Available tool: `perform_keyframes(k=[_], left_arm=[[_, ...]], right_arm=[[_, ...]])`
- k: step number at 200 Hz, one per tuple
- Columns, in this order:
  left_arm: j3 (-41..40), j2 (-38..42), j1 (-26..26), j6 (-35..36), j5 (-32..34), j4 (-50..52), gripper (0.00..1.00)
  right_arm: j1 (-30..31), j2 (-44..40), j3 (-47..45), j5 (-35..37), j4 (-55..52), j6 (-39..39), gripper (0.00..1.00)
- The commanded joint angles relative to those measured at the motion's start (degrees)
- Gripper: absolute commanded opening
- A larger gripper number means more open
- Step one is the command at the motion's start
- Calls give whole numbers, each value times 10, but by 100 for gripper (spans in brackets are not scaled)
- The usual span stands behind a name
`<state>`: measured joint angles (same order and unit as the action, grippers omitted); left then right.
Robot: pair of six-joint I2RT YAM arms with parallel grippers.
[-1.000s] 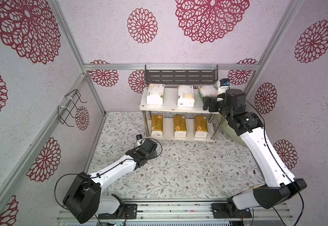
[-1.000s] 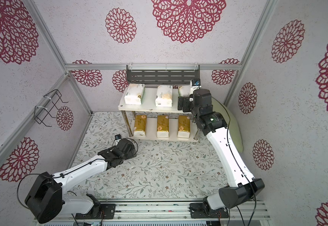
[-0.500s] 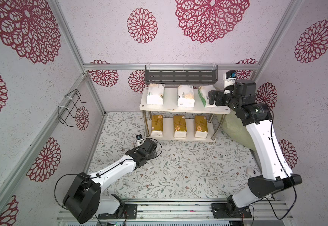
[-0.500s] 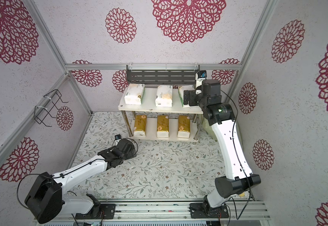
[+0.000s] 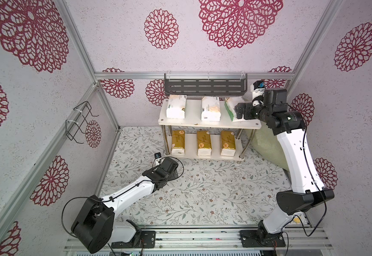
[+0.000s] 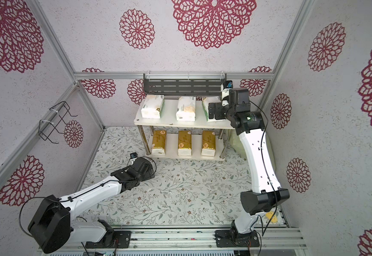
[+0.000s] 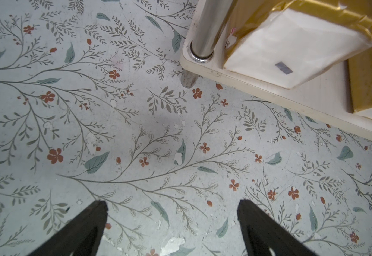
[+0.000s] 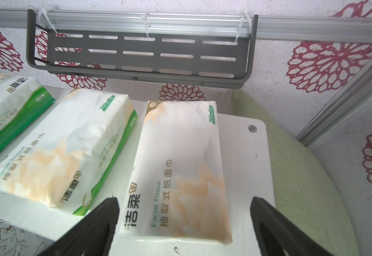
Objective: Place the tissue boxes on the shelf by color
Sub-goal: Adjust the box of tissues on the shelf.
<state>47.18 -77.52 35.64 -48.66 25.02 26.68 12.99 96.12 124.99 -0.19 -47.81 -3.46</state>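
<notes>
Since three white tissue packs (image 5: 210,108) lie on the top board of the shelf (image 5: 207,125) and three gold packs (image 5: 204,142) below, sorting looks done; only straightening the skewed end white pack remains. Right pincer (image 8: 184,200) stands open astride the end pack (image 8: 180,166), not gripping, with the grey wall rack (image 8: 136,55) hanging just behind the shelf. Left pincer (image 7: 171,202) gapes empty over the bench (image 7: 92,110) beside the shelf's front post (image 7: 207,33).

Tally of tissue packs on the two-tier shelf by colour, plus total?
White soft tissue packs with pale orange blotches and green lettering, on the top board of the white two-tier shelf with chrome posts: 3
Shiny gold soft tissue packs with white ends, on the bottom board: 3
Total: 6
</notes>
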Motion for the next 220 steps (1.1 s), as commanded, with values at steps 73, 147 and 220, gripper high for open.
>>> perform_keyframes(k=[73, 147, 220], left_arm=[[-2, 2, 5, 2, 3, -8, 99], [-2, -2, 5, 1, 2, -12, 99], [-7, 3, 5, 1, 4, -12, 99]], right_arm=[[2, 11, 6, -21, -20, -9, 99], [10, -13, -63, -18, 15, -23, 99], [12, -58, -142, 6, 81, -65, 90]])
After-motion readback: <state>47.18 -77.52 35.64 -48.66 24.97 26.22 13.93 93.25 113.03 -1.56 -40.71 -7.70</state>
